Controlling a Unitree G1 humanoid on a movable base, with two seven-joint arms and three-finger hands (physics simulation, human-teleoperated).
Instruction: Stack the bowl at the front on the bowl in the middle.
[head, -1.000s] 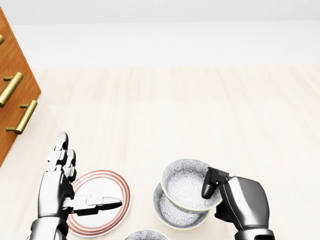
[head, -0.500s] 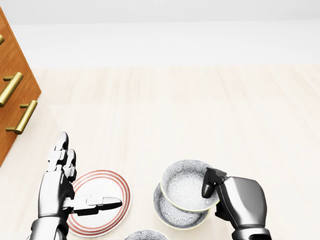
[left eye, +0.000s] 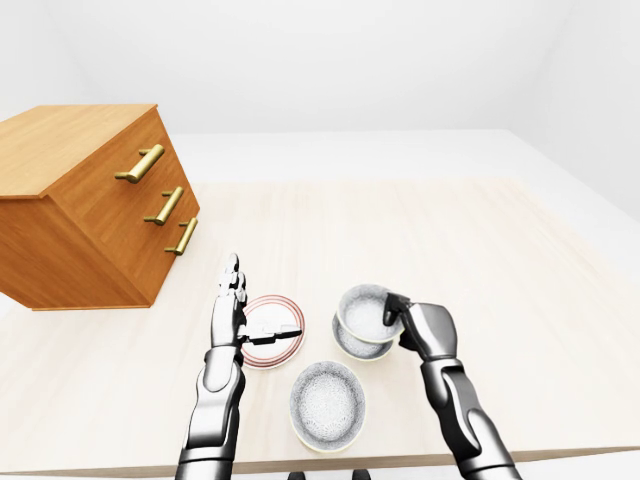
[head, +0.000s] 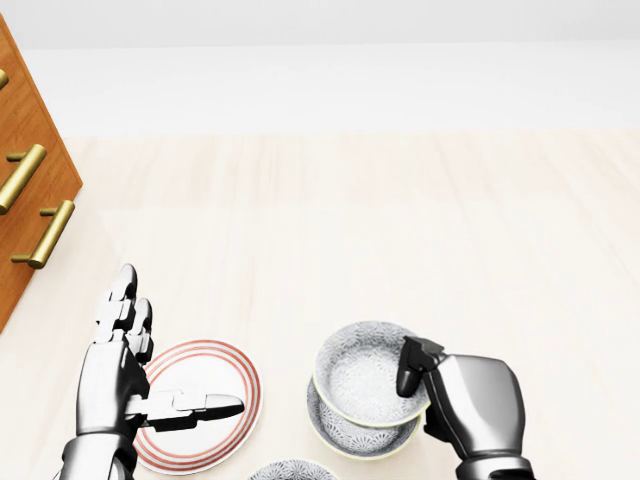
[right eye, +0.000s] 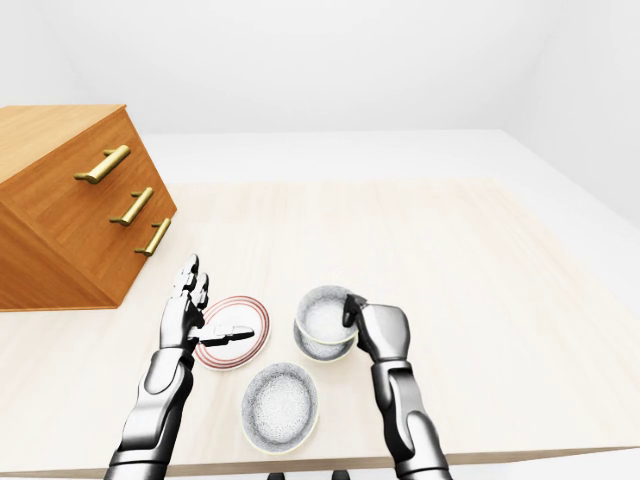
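Nearest the bottom of the left-eye view sits a third bowl, untouched on the table. Just above it, the right hand has its fingers closed round the rim of the held bowl, thumb outside, and that bowl is lower and further left than a second ago, now sitting almost squarely over the middle bowl. A second back it hung off toward the right; now the rims nearly line up, so the stack looks close to done, with only the last settling and a release to come, by my reading. Whether the two bowls are touching I cannot tell. Off to the left, the left hand hovers with fingers spread wide and nothing in it, over the red-ringed plate, no change there. Farther up and left stands the wooden drawer chest with brass handles.
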